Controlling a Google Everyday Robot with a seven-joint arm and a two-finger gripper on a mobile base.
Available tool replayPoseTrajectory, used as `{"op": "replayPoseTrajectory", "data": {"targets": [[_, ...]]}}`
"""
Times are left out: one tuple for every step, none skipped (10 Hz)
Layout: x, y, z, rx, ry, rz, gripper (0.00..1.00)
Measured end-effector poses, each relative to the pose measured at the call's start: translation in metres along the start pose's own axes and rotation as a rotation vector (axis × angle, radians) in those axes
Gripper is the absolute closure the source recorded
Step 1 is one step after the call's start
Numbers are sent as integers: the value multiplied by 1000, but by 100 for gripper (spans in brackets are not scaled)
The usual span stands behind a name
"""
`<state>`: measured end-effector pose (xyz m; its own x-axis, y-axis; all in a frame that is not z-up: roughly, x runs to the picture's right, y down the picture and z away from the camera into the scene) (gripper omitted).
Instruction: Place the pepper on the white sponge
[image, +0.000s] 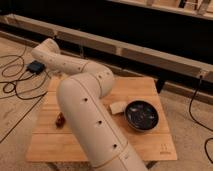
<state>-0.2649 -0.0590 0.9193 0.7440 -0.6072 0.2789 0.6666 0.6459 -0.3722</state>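
The pepper (60, 119) is a tiny dark red lump lying on the wooden table (145, 90) near its left edge, right beside my arm's big white link (90, 125). The white sponge (118, 107), a pale flat block, lies at the table's middle, just left of the dark bowl (141, 116). My arm rises from the bottom of the view, folds at an elbow (46, 50) at the upper left and doubles back. My gripper is hidden behind the arm's links; nothing shows it holding anything, since both pepper and sponge rest on the table.
A black box (36, 66) and cables (15, 87) lie on the floor left of the table. A long low rail (150, 55) runs behind it. Another cable (192, 107) hangs at the right.
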Motion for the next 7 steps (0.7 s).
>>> {"op": "replayPoseTrajectory", "data": {"targets": [[0,0,0,0,0,0,36],[0,0,0,0,0,0,36],[0,0,0,0,0,0,36],[0,0,0,0,0,0,36],[0,0,0,0,0,-1,36],[0,0,1,1,-4,-10,36],[-1,1,2,7,-17,-31,36]]}}
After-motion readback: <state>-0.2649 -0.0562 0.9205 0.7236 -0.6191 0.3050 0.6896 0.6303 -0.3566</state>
